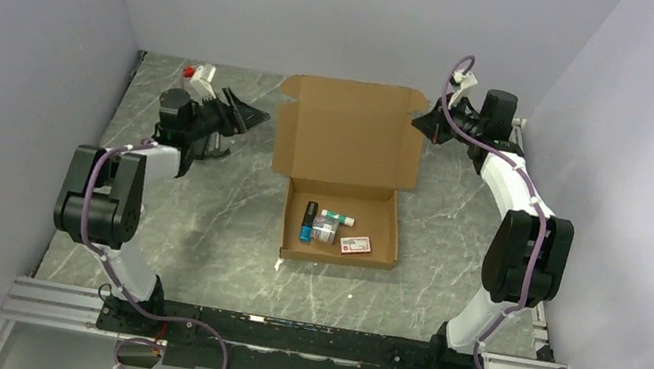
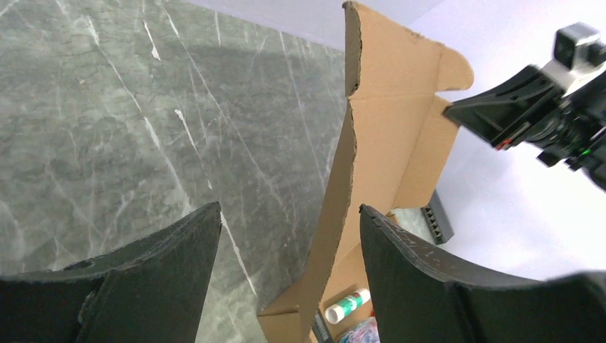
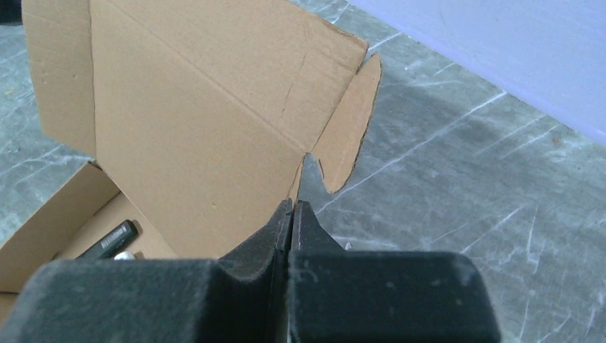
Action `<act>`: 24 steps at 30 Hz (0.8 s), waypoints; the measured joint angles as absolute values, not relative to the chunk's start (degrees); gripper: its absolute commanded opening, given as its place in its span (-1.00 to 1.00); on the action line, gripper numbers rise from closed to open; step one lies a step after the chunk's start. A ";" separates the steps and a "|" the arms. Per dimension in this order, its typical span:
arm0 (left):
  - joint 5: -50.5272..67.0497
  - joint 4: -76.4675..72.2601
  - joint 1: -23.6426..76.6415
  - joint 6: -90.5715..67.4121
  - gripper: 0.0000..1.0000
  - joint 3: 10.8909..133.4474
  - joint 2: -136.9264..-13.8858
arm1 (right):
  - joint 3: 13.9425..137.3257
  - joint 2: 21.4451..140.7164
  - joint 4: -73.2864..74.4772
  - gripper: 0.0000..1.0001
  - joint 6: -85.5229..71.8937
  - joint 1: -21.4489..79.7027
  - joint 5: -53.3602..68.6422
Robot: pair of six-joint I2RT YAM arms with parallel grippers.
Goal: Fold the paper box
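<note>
From above, the paper box is seen at the middle of the counter. Its tray is on the near side with small bottles inside, and its lid is raised at the far side, with the hinge line running left to right. The left pincer is held wide open to the left of the lid and apart from it. The right pincer is placed at the lid's far right corner, so the right arm is judged the nearer one.

In the left wrist view, the lid's left edge is caught edge-on between the spread fingers, ahead of them and untouched, with the box lying to the right.

In the right wrist view, the fingers are pressed together, and the lid's right fold runs down to their tips beside a rounded tab. Whether cardboard is pinched cannot be told. The lid is likely to be swung nearward over the tray.
</note>
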State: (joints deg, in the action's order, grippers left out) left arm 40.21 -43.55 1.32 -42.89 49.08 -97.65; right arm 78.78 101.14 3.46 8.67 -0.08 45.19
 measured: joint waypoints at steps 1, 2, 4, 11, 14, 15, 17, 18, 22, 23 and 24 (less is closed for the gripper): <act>40.34 -43.75 1.13 -43.22 0.47 48.69 -97.32 | 78.78 101.14 3.38 -1.00 9.04 -0.14 45.54; 40.47 -45.17 0.03 -44.42 0.45 47.31 -96.47 | 78.78 101.12 3.36 -1.00 9.32 -0.19 45.78; 40.69 -47.03 -1.63 -45.63 0.40 44.18 -94.63 | 78.50 100.75 3.29 -1.00 9.69 -0.38 46.48; 40.75 -44.60 -2.87 -44.25 0.33 41.71 -92.03 | 71.72 93.47 0.99 -1.00 10.50 -0.84 48.88; 40.97 -43.31 -1.26 -42.48 0.33 42.00 -91.96 | 69.30 90.67 -0.12 -1.00 10.68 -0.84 49.87; 41.10 -42.37 -0.43 -41.65 0.33 42.22 -91.96 | 68.73 90.02 -0.45 -1.00 10.70 -0.84 50.06; 41.43 -41.10 1.34 -40.23 0.32 42.61 -91.96 | 67.33 88.77 -1.28 -1.00 10.72 -0.84 50.15; 41.80 -40.45 2.50 -39.48 0.31 42.89 -91.96 | 66.54 88.18 -1.80 -1.00 10.68 -0.84 50.17; 43.00 -39.09 5.48 -37.45 0.31 43.22 -91.96 | 63.94 86.43 -3.79 -1.00 9.87 -1.04 49.93; 43.33 -38.65 5.93 -36.99 0.31 43.22 -91.96 | 63.48 86.15 -4.19 -1.00 9.78 -1.04 49.80; 43.57 -38.13 6.28 -36.56 0.31 43.22 -91.96 | 62.98 85.86 -4.58 -1.00 9.52 -1.06 49.71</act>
